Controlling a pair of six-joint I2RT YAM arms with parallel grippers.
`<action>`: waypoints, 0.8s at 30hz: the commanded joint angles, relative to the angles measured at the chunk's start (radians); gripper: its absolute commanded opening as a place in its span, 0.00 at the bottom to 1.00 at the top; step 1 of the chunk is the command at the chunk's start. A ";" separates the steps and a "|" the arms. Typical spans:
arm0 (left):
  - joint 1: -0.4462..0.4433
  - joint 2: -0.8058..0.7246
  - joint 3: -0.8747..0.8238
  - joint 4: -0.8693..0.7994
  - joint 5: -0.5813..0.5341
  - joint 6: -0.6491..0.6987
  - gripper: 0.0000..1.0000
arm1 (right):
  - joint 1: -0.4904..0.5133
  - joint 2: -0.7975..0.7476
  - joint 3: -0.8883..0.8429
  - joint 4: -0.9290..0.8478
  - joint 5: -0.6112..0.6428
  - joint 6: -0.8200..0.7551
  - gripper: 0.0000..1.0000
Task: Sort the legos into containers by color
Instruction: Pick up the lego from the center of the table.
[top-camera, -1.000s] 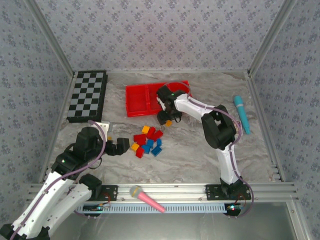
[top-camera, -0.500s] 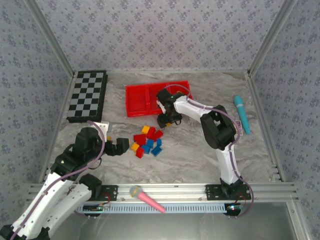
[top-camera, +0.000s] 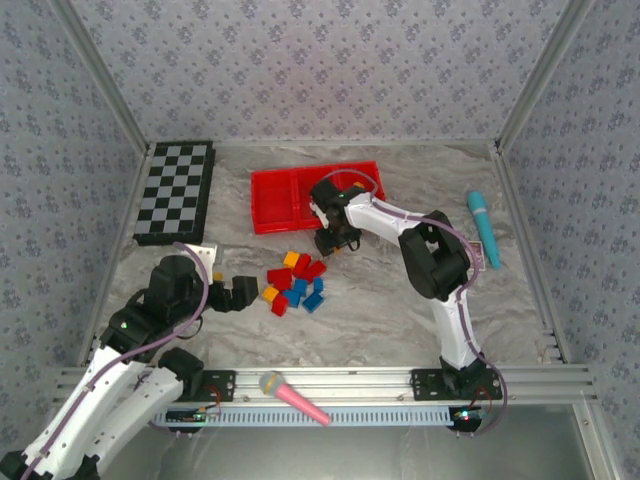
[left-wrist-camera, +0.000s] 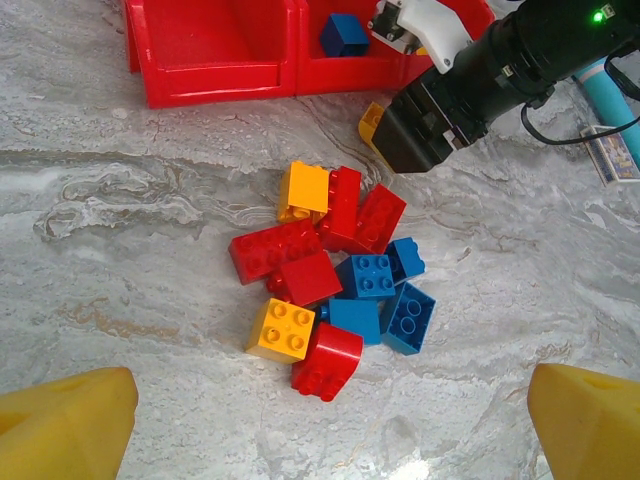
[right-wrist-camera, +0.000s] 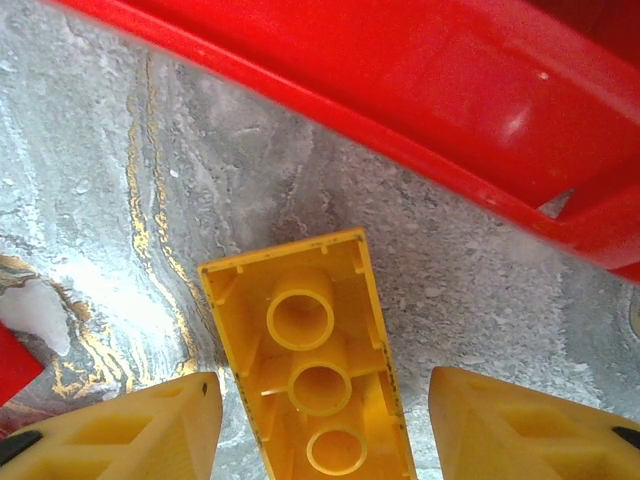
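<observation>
The red tray (top-camera: 268, 200) sits near the back of the table (top-camera: 400, 300). One blue block (left-wrist-camera: 345, 33) lies in its middle box. The right arm (top-camera: 385, 215) reaches over the right end of the tray and hides part of it.

The other blocks (top-camera: 297, 282) lie in a small heap in the middle of the table, in front of the tray. Red, blue and yellow ones are all mixed up and touching.

The right gripper (top-camera: 334, 240) is down between the tray and the heap, just in front of the tray's front wall. A long yellow block (right-wrist-camera: 315, 370) lies between its fingers (right-wrist-camera: 110, 430), with its round holes facing the wrist camera. A thin strip of table shows on each side of the block. So the fingers are spread and are not squeezing it.

The left gripper (left-wrist-camera: 325, 430) is on the near left side of the heap. Its yellow fingers are far apart, and nothing is between them.

A black-and-white checkered board (top-camera: 175, 192) lies at the back left, a little apart from the tray. A teal toy microphone (top-camera: 483, 228) lies near the right wall. A pink toy microphone (top-camera: 293, 397) rests on the metal rail at the near edge, between the two arm bases.
</observation>
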 joint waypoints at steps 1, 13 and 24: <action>-0.006 -0.012 0.021 -0.003 -0.003 -0.006 1.00 | 0.007 0.026 0.037 -0.033 0.014 -0.021 0.57; -0.007 -0.028 0.018 0.000 -0.008 -0.004 1.00 | 0.024 -0.032 0.035 -0.058 -0.033 -0.027 0.32; -0.015 -0.025 0.019 -0.012 -0.042 -0.010 1.00 | -0.035 -0.208 0.092 -0.071 -0.084 0.008 0.27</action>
